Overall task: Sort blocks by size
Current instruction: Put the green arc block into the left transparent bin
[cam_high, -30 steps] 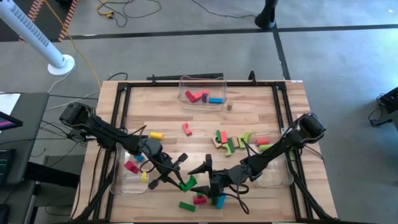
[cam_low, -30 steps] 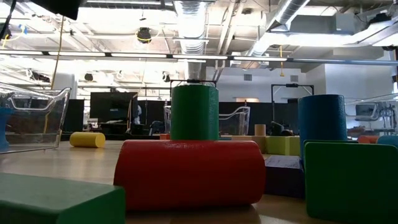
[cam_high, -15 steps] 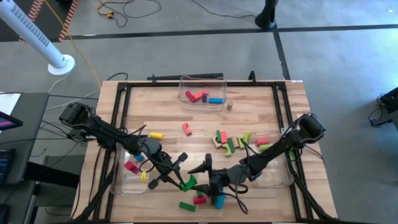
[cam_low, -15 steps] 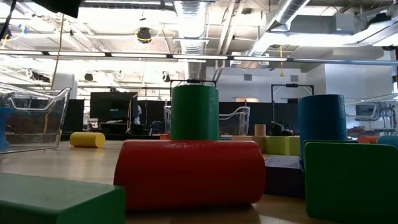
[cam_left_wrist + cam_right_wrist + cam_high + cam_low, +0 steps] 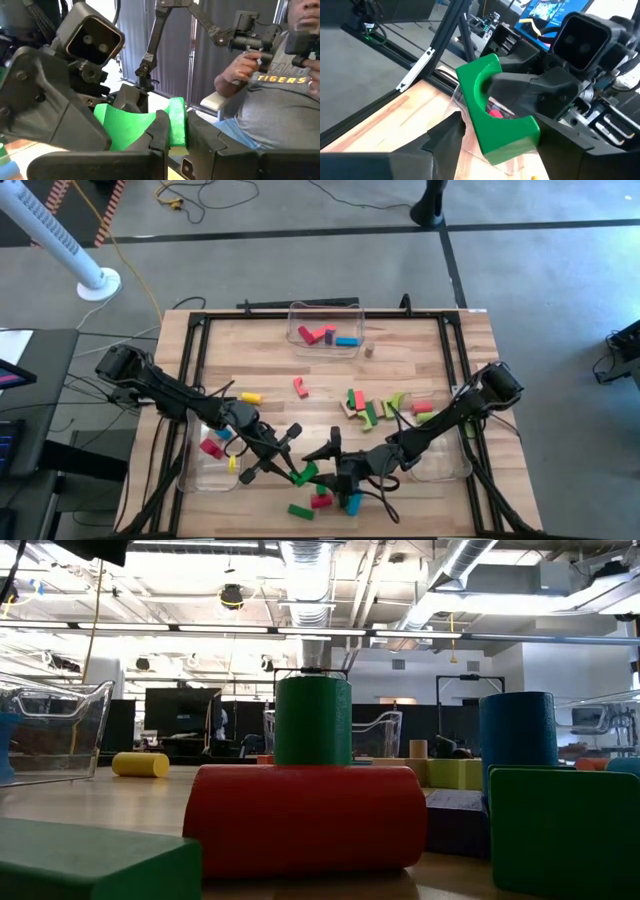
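While the left gripper is clamped on a green arch block just below centre of the high view, the right gripper faces it from the right with its fingers spread on either side of the same block, not visibly pressing it. Only the wrist views make this plain: the right wrist view shows the arch pinched by the left arm's dark fingers, a feature the overhead picture reduces to a green speck.

Just below the grippers lie a green bar, a red cylinder and a blue block. A clear bin at lower left holds pink, blue and yellow pieces; another bin at upper centre holds several more. A loose cluster of blocks sits right of centre on the tabletop, a yellow cylinder left of centre. A person shows beyond the tabletop in the left wrist view.
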Controlling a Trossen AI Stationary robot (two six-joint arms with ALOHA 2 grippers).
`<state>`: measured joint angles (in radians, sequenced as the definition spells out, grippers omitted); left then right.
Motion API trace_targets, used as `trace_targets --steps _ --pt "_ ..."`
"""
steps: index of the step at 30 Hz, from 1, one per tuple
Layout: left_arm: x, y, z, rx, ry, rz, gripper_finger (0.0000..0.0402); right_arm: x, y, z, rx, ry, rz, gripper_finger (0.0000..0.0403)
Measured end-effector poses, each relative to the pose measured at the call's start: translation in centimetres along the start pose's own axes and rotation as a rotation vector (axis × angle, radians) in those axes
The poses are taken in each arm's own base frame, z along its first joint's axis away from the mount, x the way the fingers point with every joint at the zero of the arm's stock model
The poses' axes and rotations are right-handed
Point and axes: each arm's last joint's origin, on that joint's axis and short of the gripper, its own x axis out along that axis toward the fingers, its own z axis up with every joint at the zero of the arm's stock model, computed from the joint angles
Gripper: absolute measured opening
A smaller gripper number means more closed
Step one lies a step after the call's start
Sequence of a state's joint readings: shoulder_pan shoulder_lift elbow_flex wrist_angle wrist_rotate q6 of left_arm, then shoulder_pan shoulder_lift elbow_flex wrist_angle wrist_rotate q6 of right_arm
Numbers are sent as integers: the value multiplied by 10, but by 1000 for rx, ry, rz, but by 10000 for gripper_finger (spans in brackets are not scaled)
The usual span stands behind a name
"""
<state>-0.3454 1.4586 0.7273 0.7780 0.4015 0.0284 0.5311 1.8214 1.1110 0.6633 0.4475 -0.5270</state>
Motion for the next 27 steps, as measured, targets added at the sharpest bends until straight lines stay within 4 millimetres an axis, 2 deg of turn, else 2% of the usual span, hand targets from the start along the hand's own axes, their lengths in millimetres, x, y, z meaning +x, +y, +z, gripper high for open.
trace_targets --steps 12,21,27 --pt "0 0 2 -32 -20 14 43 -3 3 5 -55 -9 -24 191" --pt "0 0 2 -26 -28 11 44 -3 3 5 -50 -10 -25 198" --pt "0 0 2 -31 -21 -10 44 -3 4 5 -53 -6 -21 184"
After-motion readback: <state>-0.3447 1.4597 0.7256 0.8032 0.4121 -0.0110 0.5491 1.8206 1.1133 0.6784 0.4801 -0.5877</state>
